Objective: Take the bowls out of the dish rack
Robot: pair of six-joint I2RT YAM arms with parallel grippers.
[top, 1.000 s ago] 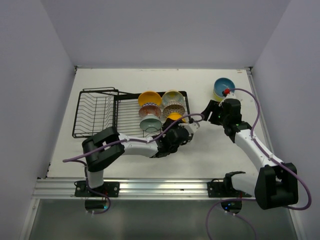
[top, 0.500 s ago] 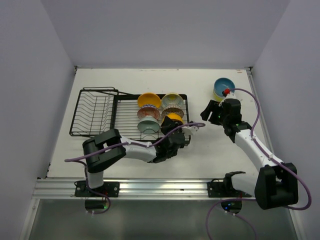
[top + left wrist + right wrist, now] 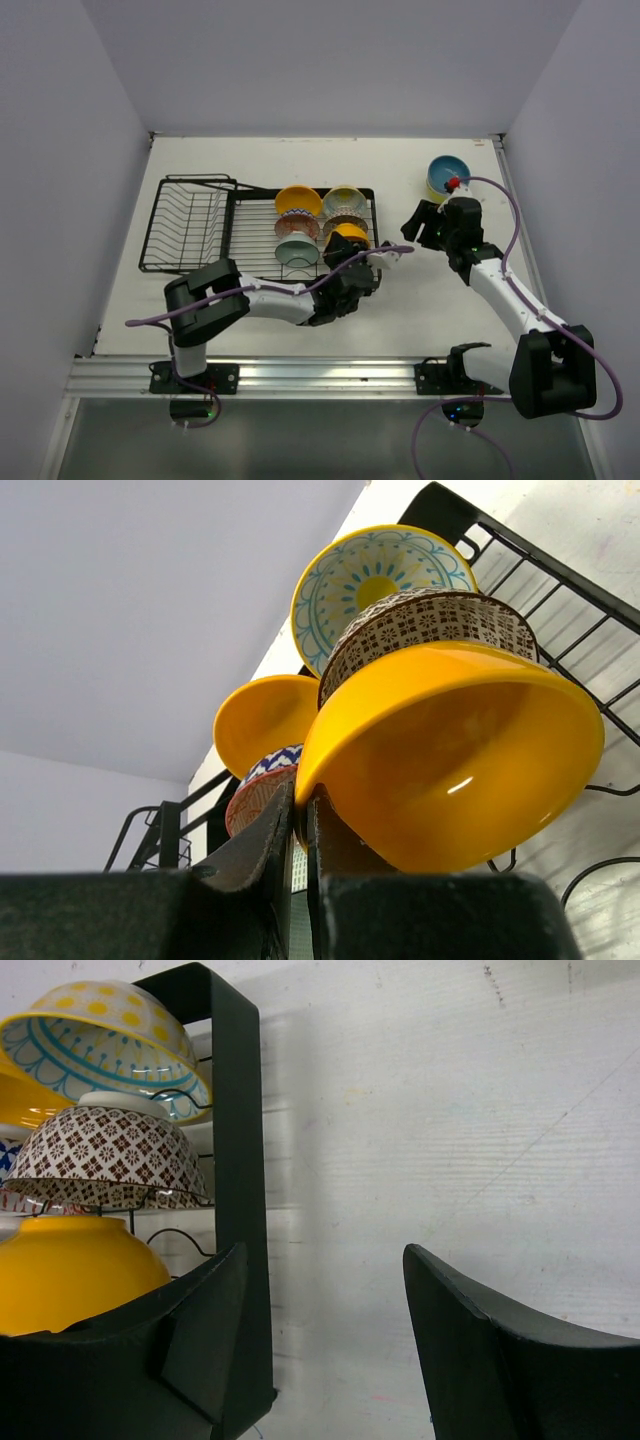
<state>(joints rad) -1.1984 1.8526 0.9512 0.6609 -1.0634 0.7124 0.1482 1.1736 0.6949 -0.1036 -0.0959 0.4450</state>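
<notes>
Standing on the left half of the matte white table [image 3: 300,160], the black wire dish rack [image 3: 232,220] has its slotted plate holder on the left and its flat grid tray on the right. Six bowls crowd the tray in two columns of three, with a pale teal bowl [image 3: 299,250] nearest in the left column. The left gripper [image 3: 302,815] is pinched tight on the rim of an orange-yellow bowl [image 3: 450,770] at the tray's near right corner, just in front of a brown-patterned bowl [image 3: 430,620]. The right gripper [image 3: 322,1260] hangs beside the rack's right edge, fingers spread, holding nothing. A blue bowl [image 3: 445,168], stacked on a yellow-green one, rests in the table's far right corner. Pale lavender-grey walls [image 3: 330,60] close in three sides.
</notes>
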